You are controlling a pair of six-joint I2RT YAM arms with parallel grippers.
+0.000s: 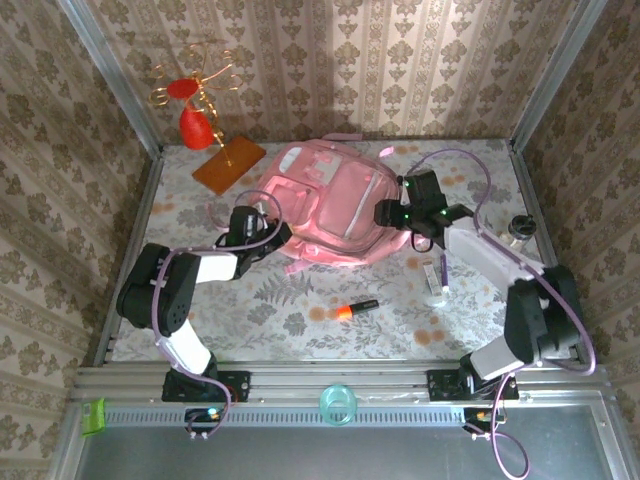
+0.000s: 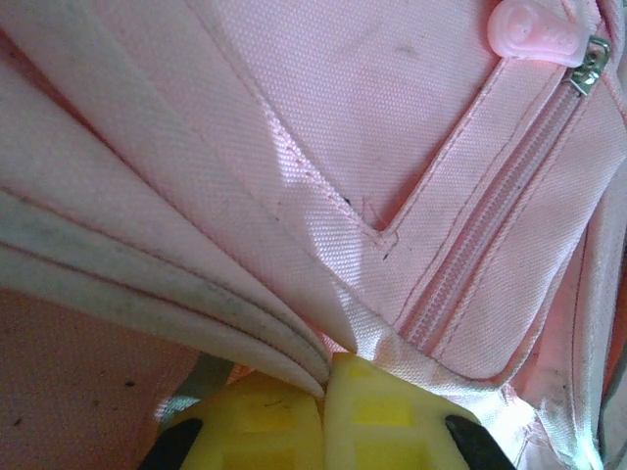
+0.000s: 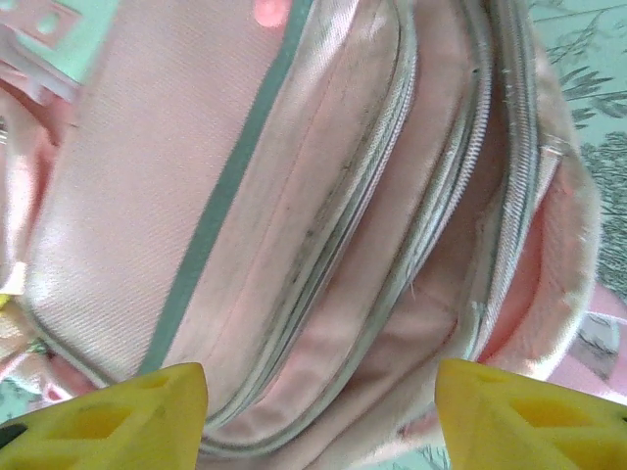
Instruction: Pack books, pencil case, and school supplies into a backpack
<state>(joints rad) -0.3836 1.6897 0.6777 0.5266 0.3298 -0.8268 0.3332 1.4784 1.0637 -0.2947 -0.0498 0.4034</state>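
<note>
Backpack [image 1: 335, 215] sits mid tabletop [image 1: 300, 310], nearer the far edge; soft floppy cloth, prob light, sags unless taken by a seam or zip rim; left gripper [image 2: 325, 377] is clamped on a fold at its edge, right gripper [image 3: 318, 392] has jaws apart over the open pocket [image 3: 392, 323]

A mock-home robot test booth: wallpapered panels [image 1: 400, 60] in aluminium framing [image 1: 330, 380].

backpack [image 1: 335, 215] ctr | marker [image 1: 352, 309] in front | board [image 1: 228, 163] behind-L | wire stand [image 1: 200, 90] on board
</note>
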